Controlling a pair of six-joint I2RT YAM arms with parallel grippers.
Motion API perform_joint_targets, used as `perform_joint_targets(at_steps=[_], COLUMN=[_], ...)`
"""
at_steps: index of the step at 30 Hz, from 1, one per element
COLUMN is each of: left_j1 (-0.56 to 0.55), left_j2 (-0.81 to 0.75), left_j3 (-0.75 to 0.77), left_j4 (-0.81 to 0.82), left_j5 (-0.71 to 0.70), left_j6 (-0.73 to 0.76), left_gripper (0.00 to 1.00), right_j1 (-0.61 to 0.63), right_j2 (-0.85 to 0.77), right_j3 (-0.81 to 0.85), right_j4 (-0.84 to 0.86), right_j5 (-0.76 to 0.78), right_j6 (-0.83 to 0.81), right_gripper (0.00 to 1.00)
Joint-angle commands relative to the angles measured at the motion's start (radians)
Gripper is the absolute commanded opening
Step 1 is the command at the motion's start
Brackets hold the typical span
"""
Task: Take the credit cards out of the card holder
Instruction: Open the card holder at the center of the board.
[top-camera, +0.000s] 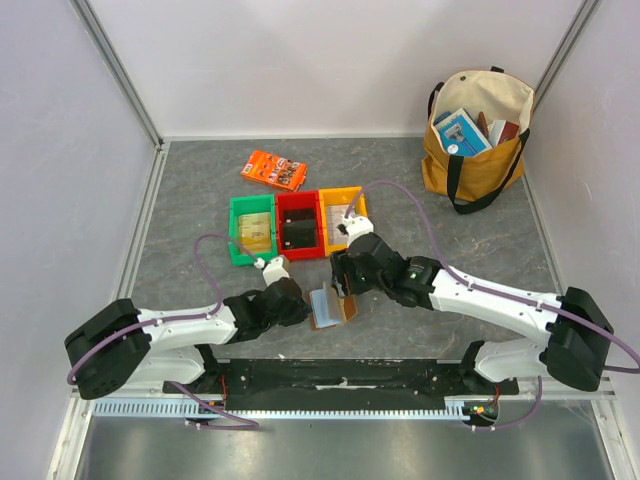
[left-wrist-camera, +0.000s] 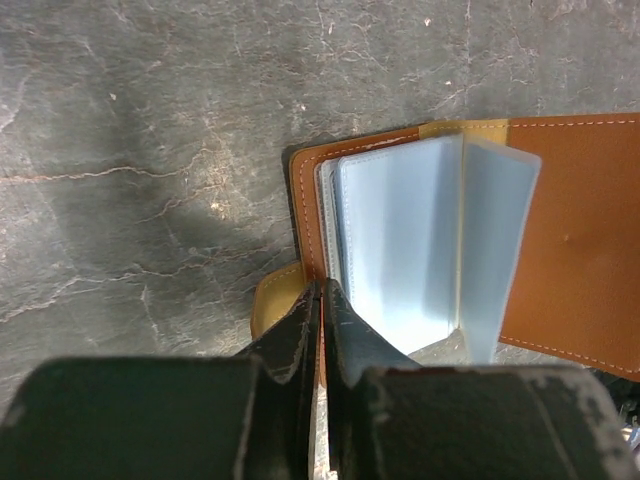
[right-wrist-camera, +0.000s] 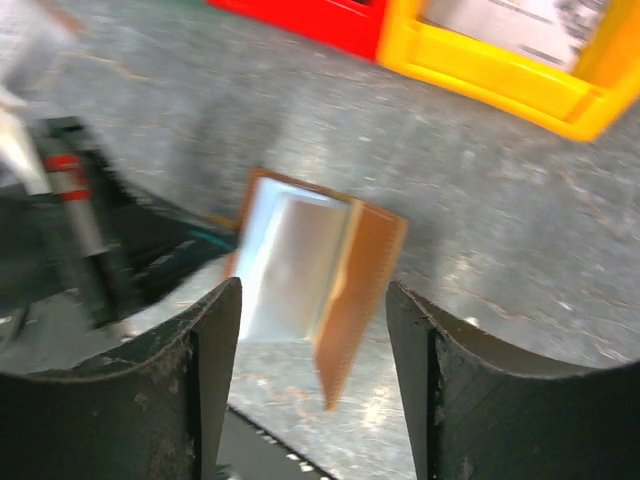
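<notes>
Fingers of left gripper pinch card holder edge; unclear overhead.

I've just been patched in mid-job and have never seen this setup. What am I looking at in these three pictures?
Two robot arms are bolted at the near edge of the table. The wide picture is from a camera above and behind them; the other two look out from each wrist. On it sit a green bin, a red bin, a yellow bin, an orange printed box and a tote bag. The left tool is pinched on one edge of the open brown card holder, its pale blue sleeves showing. The right tool hangs open close by, holding nothing.
</notes>
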Motion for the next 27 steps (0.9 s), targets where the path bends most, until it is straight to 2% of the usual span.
perform_joint_targets(at_steps=[1, 4, 8, 12, 15, 22, 25, 27], left_j1=[0.004, 0.002, 0.004, 0.004, 0.002, 0.002, 0.002, 0.002], left_j2=[-0.006, -0.016, -0.02, -0.031, -0.046, -0.075, -0.092, -0.106], left_j3=[-0.032, -0.043, -0.052, -0.067, -0.078, -0.09, -0.096, -0.101], left_j4=[-0.003, 0.031, 0.035, 0.045, 0.048, 0.048, 0.052, 0.06], left_j5=[-0.015, -0.016, -0.018, -0.021, -0.027, -0.033, -0.036, -0.038], left_j6=[-0.038, -0.044, -0.054, -0.067, -0.074, -0.087, -0.098, -0.107], left_gripper=[0.08, 0.08, 0.07, 0.07, 0.06, 0.06, 0.09, 0.15], right_j1=[0.054, 0.071, 0.087, 0.087, 0.068, -0.079, -0.111, -0.129], right_j2=[-0.013, 0.013, 0.102, 0.182, 0.211, 0.197, 0.199, 0.2], right_j3=[0.084, 0.073, 0.061, 0.035, -0.008, -0.155, -0.198, -0.224], right_j4=[0.041, 0.143, 0.208, 0.216, 0.202, 0.194, 0.208, 0.236], right_j5=[-0.106, -0.212, -0.246, -0.223, -0.148, -0.117, -0.129, -0.158], right_j6=[-0.008, 0.038, 0.068, 0.078, 0.098, 0.121, 0.111, 0.111], right_gripper=[0.63, 0.54, 0.45, 0.43, 0.42, 0.41, 0.41, 0.41])
